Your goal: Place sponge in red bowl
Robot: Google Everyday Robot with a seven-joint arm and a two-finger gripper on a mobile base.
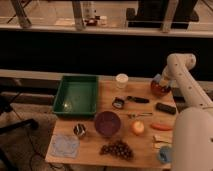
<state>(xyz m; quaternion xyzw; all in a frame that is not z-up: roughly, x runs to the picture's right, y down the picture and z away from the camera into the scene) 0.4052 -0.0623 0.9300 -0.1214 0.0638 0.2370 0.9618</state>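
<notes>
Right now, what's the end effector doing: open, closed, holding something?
End effector: directly over the red bowl at the table's far right corner, with the sponge at its tip; whether it grips the sponge cannot be told.

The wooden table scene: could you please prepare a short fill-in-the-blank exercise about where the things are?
1. The pincer is above the red ____ at the table's far right corner.
2. The light blue sponge is at the ____, over the red bowl.
3. The green tray lies to the ____ of the white cup.
4. The purple bowl stands between the small can and the ____ fruit.

Missing words: bowl; pincer; left; orange
</notes>
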